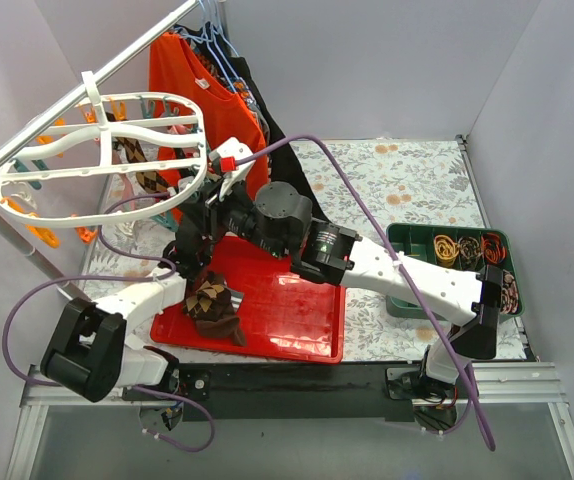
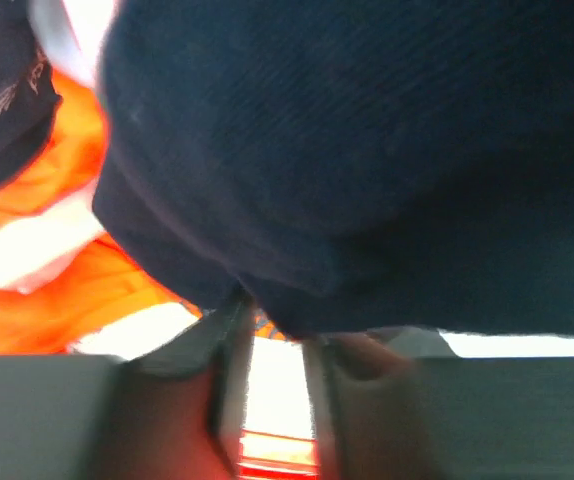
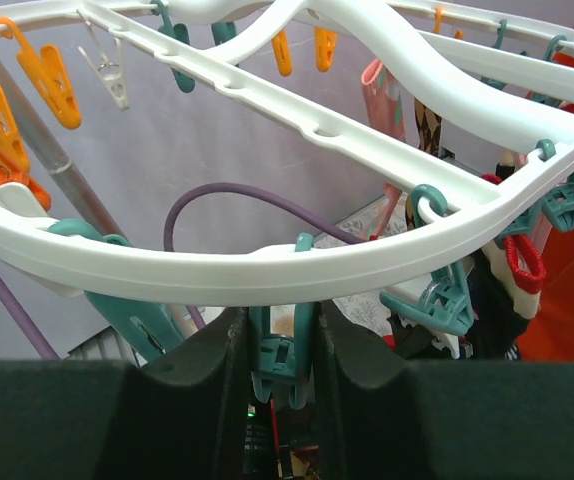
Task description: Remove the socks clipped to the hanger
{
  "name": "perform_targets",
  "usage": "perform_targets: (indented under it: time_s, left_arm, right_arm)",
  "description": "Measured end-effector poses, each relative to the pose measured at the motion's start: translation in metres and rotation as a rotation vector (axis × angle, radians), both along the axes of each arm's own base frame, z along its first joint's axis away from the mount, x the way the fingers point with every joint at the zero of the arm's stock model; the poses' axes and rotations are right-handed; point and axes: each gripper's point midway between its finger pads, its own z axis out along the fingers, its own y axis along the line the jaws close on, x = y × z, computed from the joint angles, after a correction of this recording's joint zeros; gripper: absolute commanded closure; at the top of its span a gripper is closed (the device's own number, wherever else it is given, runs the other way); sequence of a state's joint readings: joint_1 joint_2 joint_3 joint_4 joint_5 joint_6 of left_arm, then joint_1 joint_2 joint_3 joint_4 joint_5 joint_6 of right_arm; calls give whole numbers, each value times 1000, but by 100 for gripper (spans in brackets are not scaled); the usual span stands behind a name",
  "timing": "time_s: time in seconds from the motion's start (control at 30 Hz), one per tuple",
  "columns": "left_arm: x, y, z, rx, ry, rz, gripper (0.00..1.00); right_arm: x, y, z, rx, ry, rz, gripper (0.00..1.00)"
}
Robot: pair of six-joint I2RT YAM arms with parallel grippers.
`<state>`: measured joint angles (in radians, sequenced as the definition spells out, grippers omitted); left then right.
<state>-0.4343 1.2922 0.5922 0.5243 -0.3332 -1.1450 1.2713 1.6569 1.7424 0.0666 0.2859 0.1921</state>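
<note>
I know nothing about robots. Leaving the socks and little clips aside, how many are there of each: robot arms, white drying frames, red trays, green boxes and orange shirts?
2 robot arms: left arm, right arm
1 drying frame
1 red tray
1 green box
1 orange shirt
Total: 6

White hanger (image 3: 267, 275) with orange clips (image 3: 47, 80) and teal clips (image 3: 277, 355); navy sock (image 2: 367, 150); brown patterned socks (image 1: 212, 305) on red tray (image 1: 287, 310); floral desk (image 1: 417, 180).
</note>
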Motion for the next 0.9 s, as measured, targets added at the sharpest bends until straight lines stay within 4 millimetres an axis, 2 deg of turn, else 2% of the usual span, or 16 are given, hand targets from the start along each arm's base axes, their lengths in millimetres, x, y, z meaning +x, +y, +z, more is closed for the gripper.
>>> perform_targets:
  time_s: [0.07, 0.17, 0.33, 0.4, 0.47, 0.53, 0.67, 0.7, 0.9]
  left_arm:
    - [-1, 0, 4, 2, -9, -1, 100]
    - [-4, -2, 13, -5, -29, -23, 100]
    - [-23, -15, 34, -54, -43, -126, 100]
    - [-35, -21, 44, -90, -47, -178, 100]
    - [-52, -25, 54, -133, -52, -230, 100]
    - [-70, -27, 61, -174, -53, -273, 100]
    - [-102, -32, 72, -255, -34, -357, 100]
    - [-108, -34, 75, -273, -27, -376, 100]
    - [-146, -42, 78, -363, 49, -479, 100]
  right_arm:
    - [0, -1, -1, -1, 0, -1, 87]
    - [0, -3, -3, -1, 1, -4, 82]
    - [1, -4, -7, -9, 3, -12, 65]
    - [2, -7, -10, -14, 4, -20, 58]
    - [2, -11, -11, -21, 3, -31, 56]
    - [4, -17, -14, -35, 2, -51, 48]
    - [9, -30, -21, -69, 1, -99, 45]
    - [10, -34, -24, -81, 3, -112, 41]
    - [15, -51, -38, -136, 7, -165, 42]
